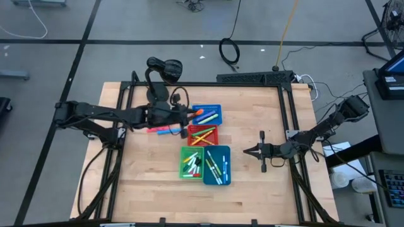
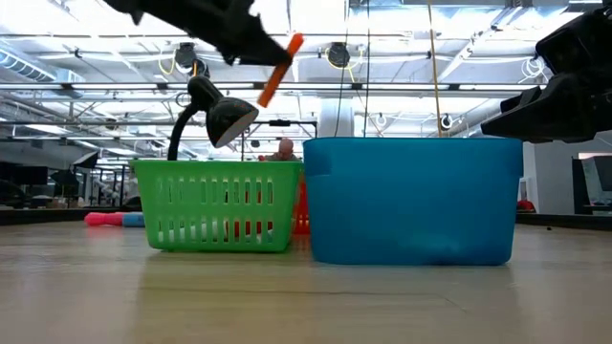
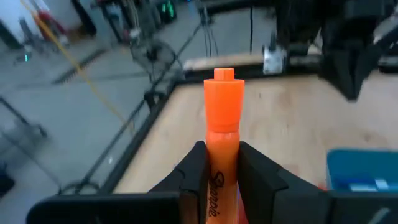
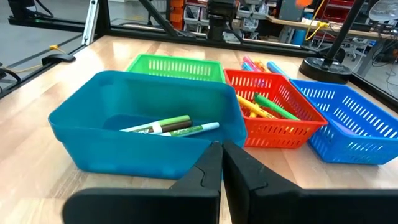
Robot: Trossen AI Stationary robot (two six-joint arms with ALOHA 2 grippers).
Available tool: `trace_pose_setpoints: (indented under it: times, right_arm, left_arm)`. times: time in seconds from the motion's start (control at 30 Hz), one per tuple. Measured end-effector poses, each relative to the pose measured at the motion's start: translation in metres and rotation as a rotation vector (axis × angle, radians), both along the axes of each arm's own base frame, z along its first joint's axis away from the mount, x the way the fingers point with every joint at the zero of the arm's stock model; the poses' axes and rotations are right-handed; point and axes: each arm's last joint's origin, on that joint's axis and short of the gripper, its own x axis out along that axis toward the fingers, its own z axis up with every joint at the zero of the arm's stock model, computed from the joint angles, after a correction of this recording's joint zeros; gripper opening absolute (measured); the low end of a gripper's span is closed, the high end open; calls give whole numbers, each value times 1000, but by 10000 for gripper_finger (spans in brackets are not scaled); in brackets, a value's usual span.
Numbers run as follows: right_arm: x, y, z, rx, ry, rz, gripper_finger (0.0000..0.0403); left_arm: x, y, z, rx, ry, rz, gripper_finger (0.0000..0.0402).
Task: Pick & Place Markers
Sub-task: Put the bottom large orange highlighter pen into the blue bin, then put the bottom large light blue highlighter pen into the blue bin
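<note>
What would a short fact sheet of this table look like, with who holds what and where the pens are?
left gripper: jaws shut on orange marker, raised above the bins
right gripper: jaws shut, empty, beside the teal bin
green bin: several markers inside
red bin: yellow, orange and green markers
blue bin: a few markers
loose markers: pink ones on the table

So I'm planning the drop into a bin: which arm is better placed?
Left. Its gripper is shut on an orange marker by the bins. The right gripper holds nothing.
</note>
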Motion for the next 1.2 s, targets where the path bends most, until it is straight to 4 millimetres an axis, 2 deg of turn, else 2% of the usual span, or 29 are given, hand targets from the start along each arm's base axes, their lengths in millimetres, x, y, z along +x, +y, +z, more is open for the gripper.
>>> trace_pose_setpoints:
  times: [0.17,0.4,0.57,0.7,0.9,1.1,1.2]
  right_arm:
    - [0,0,0,0,2,0,0]
    - [0,0,0,0,3,0,0]
    - [0,0,0,-1,3,0,0]
    - [0,0,0,-2,3,0,0]
    - [0,0,0,-2,3,0,0]
    - [0,0,0,-3,4,0,0]
    - [0,0,0,-3,4,0,0]
  left_arm:
    - [15,18,-2,30,-101,-25,65]
    - [32,49,-50,-102,28,14,65]
    - [43,57,-85,-133,135,25,65]
    - [47,59,-101,-143,171,31,80]
    - [48,60,-100,-167,144,81,137]
    - [46,61,-92,-187,99,125,180]
    - [42,57,-81,-209,83,115,195]
